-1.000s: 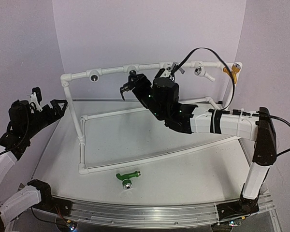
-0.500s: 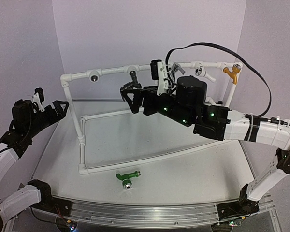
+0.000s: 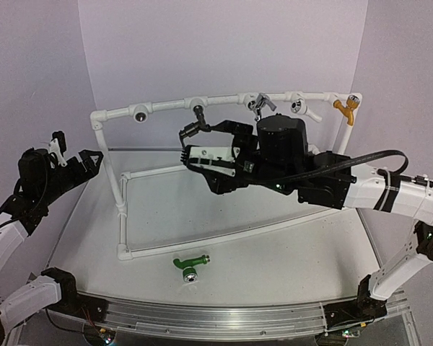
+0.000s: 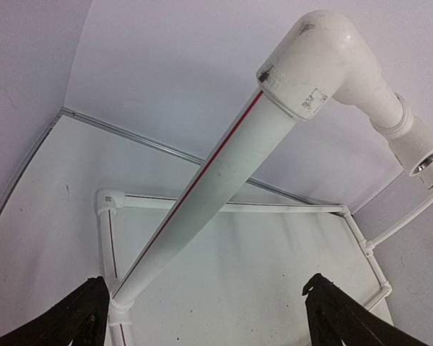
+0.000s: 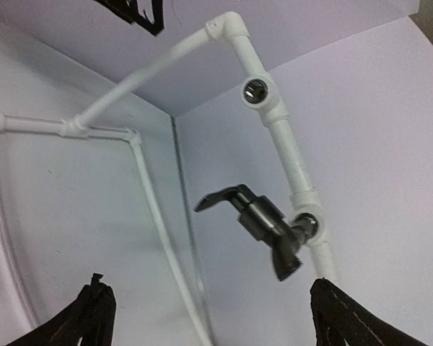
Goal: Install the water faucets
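Note:
The dark faucet (image 3: 198,117) with a lever handle hangs from a fitting on the top rail of the white pipe frame (image 3: 166,107). In the right wrist view the dark faucet (image 5: 263,220) sits screwed into the fitting. My right gripper (image 5: 206,288) is open just short of it and touches nothing. From above, the right gripper (image 3: 186,148) is directly below and in front of that faucet. The green faucet (image 3: 190,262) lies on the table near the front edge. My left gripper (image 3: 78,153) is open and empty at the far left; it also shows in the left wrist view (image 4: 203,288).
A grey tap (image 3: 261,103), a white tap (image 3: 303,107) and an orange tap (image 3: 344,108) sit on the top rail to the right. An open fitting (image 3: 140,114) is at the rail's left, also in the right wrist view (image 5: 257,91). The frame's corner post (image 4: 202,194) crosses close before the left gripper.
My right gripper has let go of the dark faucet, turned its wrist and drawn back a little. The faucet stays in the fitting. The left arm has hardly moved.

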Tool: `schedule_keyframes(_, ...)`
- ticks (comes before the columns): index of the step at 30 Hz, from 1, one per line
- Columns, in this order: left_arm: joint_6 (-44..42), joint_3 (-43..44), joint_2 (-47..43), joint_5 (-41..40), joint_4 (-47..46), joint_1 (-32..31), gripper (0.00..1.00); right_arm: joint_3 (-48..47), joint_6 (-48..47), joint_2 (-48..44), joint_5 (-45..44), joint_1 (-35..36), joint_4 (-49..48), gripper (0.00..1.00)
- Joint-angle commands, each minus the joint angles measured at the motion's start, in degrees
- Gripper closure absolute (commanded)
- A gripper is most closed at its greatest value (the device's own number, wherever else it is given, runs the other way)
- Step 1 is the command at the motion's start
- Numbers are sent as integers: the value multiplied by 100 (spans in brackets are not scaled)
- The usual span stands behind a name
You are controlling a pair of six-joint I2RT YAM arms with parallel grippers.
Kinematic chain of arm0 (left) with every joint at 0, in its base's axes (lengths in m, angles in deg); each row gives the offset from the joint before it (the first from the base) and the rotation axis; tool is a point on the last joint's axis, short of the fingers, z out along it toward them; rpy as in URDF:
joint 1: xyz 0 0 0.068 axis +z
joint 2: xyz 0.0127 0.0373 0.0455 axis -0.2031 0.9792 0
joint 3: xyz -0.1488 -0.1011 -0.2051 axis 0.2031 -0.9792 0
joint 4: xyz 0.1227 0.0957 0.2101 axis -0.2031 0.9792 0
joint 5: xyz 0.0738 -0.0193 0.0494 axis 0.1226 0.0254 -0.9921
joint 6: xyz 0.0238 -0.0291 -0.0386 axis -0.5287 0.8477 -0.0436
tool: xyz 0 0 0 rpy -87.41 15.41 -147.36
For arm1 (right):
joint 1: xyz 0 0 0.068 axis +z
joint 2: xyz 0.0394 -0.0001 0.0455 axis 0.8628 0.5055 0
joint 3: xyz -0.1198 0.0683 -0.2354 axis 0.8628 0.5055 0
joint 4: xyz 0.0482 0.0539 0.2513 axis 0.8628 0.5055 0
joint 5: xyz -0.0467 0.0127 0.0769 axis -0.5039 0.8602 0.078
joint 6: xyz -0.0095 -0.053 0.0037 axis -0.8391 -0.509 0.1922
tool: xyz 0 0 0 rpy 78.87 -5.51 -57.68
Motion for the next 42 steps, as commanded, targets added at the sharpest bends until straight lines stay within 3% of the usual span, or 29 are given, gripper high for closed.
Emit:
schedule_keyframes(1,-85,101,-82,-52,-32,-1,3,-256,-3323,369,-1439,-28,-1518,7)
schedule_keyframes(3,-82,94,-93,-70,-24,0,3,-272,-4010,495,-1446,-28,-2151,7)
schedule_keyframes(9,-62,93,-122,-34,-19,-1,3,-730,-5124,1016,-1672,-32,-2212,8)
schedule_keyframes(22,-143,181,-256,-107,109,2,3,-1744,-5443,2099,-1920,-265,-2146,23)
schedule_keyframes(27,-171,212,-270,-134,150,-1,3,-2104,-5162,2420,-2009,-342,-2146,34)
schedule_keyframes(30,-185,209,-285,-154,168,1,3,-2281,-4836,2606,-2089,-351,-2230,48)
schedule_keyframes(37,-216,234,-272,-163,185,4,3,-2611,-4612,3292,-2709,-253,-3217,69)
schedule_keyframes(40,-241,267,-273,-174,212,-1,3,-2873,-3959,3450,-2792,-152,-3270,76)
schedule_keyframes(42,-243,276,-280,-182,229,-1,2,-3094,-3394,3515,-2858,-120,-3123,88)
